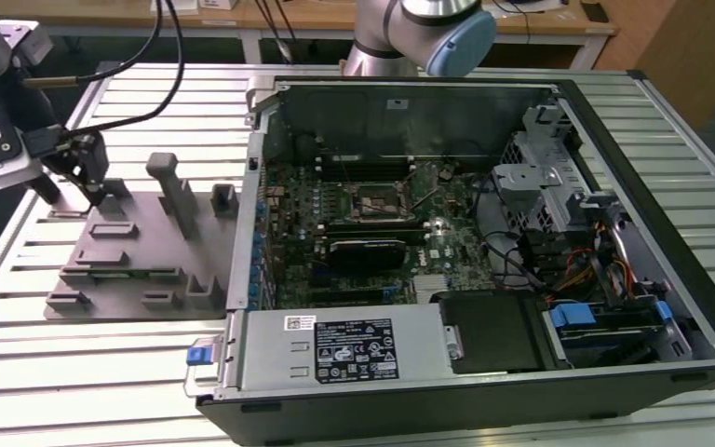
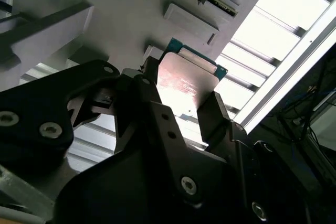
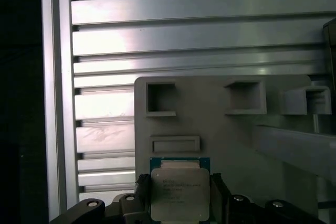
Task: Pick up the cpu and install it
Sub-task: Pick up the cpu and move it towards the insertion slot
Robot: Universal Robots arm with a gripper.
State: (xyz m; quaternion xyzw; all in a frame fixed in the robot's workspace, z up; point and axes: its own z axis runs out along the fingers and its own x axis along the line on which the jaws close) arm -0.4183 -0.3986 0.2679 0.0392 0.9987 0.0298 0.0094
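Observation:
The cpu is a small square chip with a silver-grey top and a green edge. It sits between my gripper's two black fingers, which press on its opposite sides. In the second wrist view the cpu shows held in the gripper, just over the grey fixture tray. In the exterior view the gripper hangs over the far corner of that tray, at the exterior view's left. The black socket frame lies on the motherboard inside the open computer case.
The grey tray carries raised posts and several small pockets. It rests on a slatted aluminium table. The arm's base stands behind the case. Cables and drive cages crowd the case at the exterior view's right.

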